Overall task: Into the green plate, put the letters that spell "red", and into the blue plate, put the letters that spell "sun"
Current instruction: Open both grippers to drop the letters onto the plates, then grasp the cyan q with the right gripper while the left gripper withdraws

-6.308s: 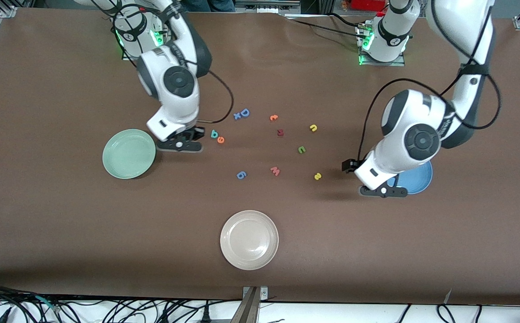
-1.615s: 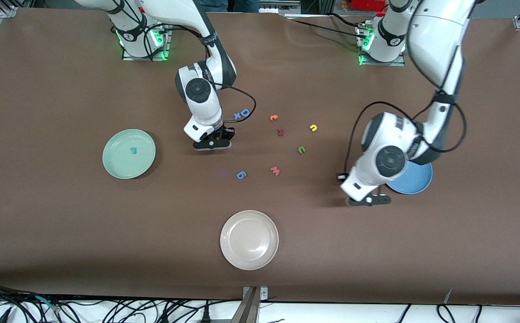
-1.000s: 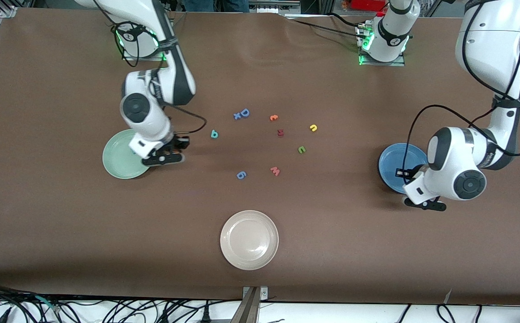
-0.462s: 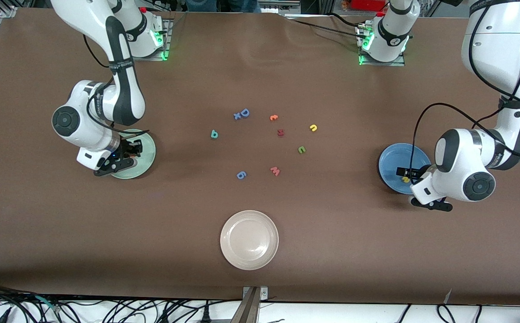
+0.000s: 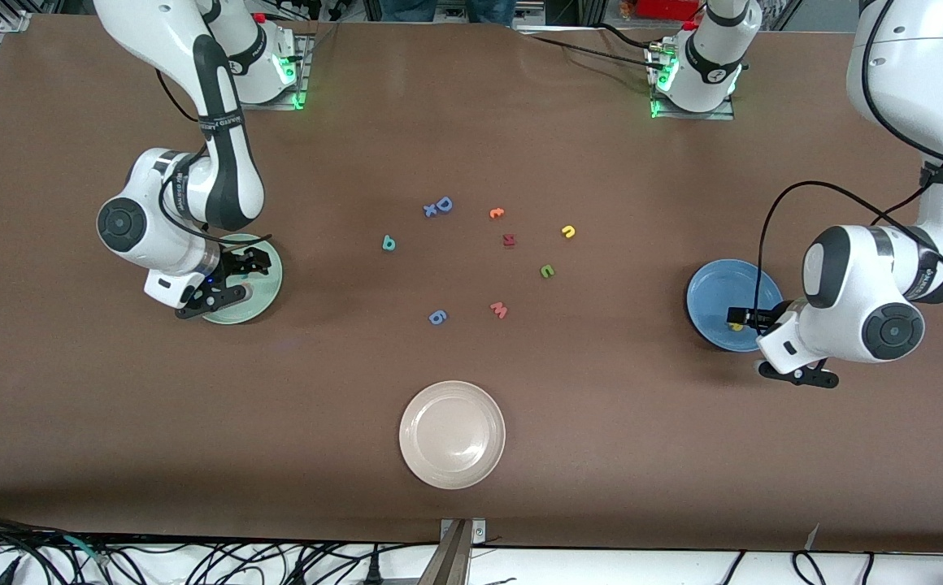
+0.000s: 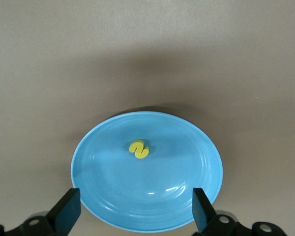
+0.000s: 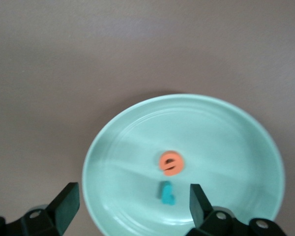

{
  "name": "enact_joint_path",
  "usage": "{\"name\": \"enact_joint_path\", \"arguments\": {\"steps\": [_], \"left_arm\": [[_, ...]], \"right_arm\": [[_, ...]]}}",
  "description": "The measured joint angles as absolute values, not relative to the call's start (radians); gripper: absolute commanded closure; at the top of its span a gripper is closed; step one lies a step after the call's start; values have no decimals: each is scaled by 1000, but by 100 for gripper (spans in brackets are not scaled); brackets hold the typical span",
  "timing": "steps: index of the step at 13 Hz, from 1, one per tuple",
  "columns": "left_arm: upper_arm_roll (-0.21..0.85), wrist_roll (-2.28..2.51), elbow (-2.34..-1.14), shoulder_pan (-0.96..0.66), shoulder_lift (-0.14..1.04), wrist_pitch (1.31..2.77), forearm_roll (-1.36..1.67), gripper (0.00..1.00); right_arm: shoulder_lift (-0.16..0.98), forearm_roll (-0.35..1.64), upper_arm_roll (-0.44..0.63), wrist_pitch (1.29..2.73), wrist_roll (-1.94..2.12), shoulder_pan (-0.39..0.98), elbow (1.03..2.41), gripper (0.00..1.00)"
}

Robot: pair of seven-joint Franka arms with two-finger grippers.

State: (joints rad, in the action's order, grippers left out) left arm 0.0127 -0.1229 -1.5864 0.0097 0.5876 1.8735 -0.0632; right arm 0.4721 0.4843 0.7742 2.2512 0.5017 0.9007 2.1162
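The orange "e" [image 7: 171, 163] and the teal "r" [image 7: 166, 193] lie side by side in the green plate [image 7: 226, 142]. My right gripper [image 7: 132, 209] hangs open over that plate [image 5: 270, 280] with nothing between its fingers. In the blue plate [image 6: 182, 167] lies the yellow "s" [image 6: 138, 149], and my left gripper [image 6: 135, 216] hangs open and empty above it. On the table's middle rest the teal "d" [image 5: 388, 242], the yellow "n" [image 5: 568, 231] and the green "u" [image 5: 547, 270]. The blue plate [image 5: 715, 284] is at the left arm's end.
Other letters lie scattered mid-table: a blue "D" [image 5: 443, 204], an orange letter [image 5: 497, 214], a dark red letter [image 5: 509, 240], a pink "w" [image 5: 499, 309] and a blue letter [image 5: 437, 317]. A cream-white plate [image 5: 452, 435] sits nearer the front camera.
The right gripper moved over the green plate, opened and let the orange "e" go into it. The left gripper opened over the blue plate, dropping the yellow "s" there.
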Motion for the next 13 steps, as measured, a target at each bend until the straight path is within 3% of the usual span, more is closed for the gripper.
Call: {"name": "enact_joint_path", "arguments": {"steps": [4,11,13], "left_arm": [[20,-123,-1586,10,564,1862,-63,0],[149,75,-1574,5,543,1862,-5,0],[181,124,-1573,4,543,1862,-4,0]], "right_arm": [[462,492,719,2237,167,1022,2108,4],[500,493,710,2391,-479,1287,2115,5],[537,493,709,2446,-596,1341,2119,10]]}}
